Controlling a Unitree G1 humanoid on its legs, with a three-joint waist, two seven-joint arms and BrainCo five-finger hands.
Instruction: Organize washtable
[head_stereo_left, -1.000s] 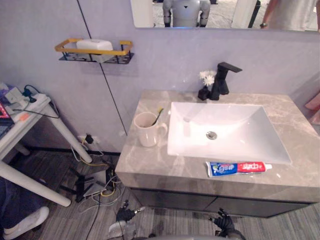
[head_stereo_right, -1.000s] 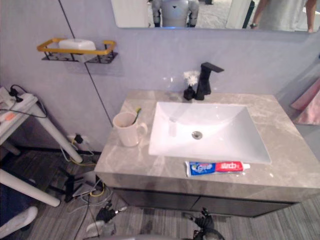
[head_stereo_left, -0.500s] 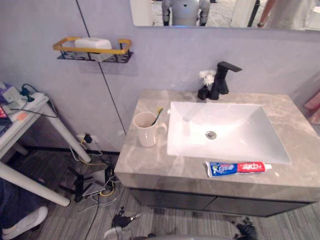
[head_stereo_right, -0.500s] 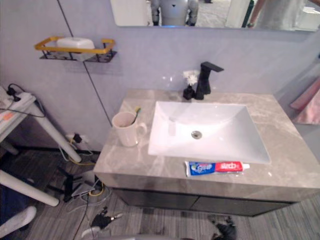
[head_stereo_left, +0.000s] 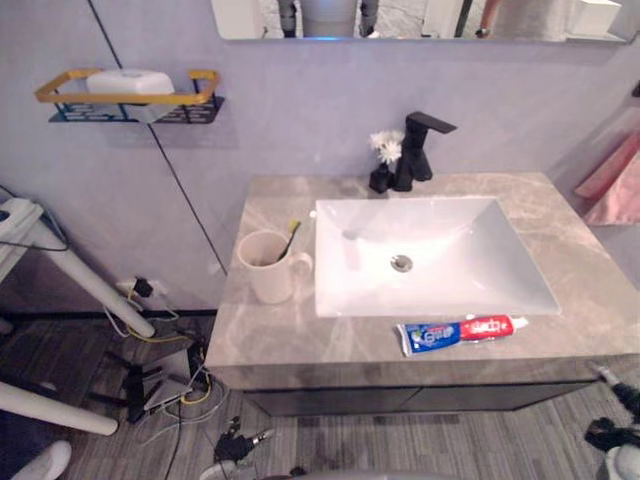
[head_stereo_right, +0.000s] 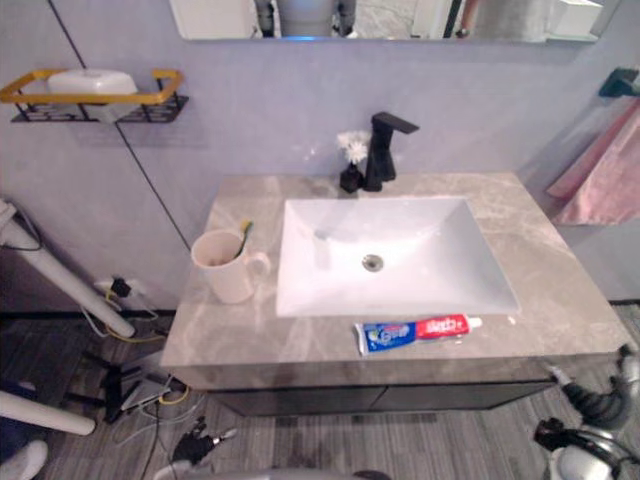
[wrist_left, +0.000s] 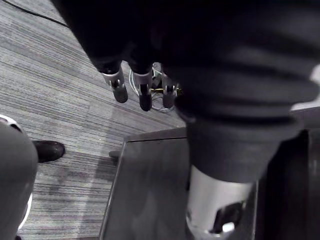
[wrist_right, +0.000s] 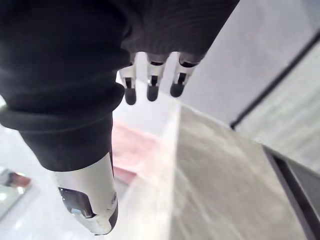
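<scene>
Pre-grasp: left hand (wrist_left: 119, 90) and right hand (wrist_right: 152, 84) are hanging slack-fingered, empty; 1 toothpaste (head_stereo_left: 462, 331) fronting sink (head_stereo_left: 455, 235) is likely awaiting pickup.

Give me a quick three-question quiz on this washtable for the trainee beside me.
1. True or false: the red-and-blue toothpaste tube lies inside the white rectangular sink basin.
2. What stands in the cream ceramic mug? A) a yellow-green toothbrush B) a razor C) a comb
3. Fill in: beside the black faucet stands a small black vase holding ____ flowers.

Key
1. False: the tube lies on the grey marble countertop, in front of the basin.
2. A
3. white
</scene>
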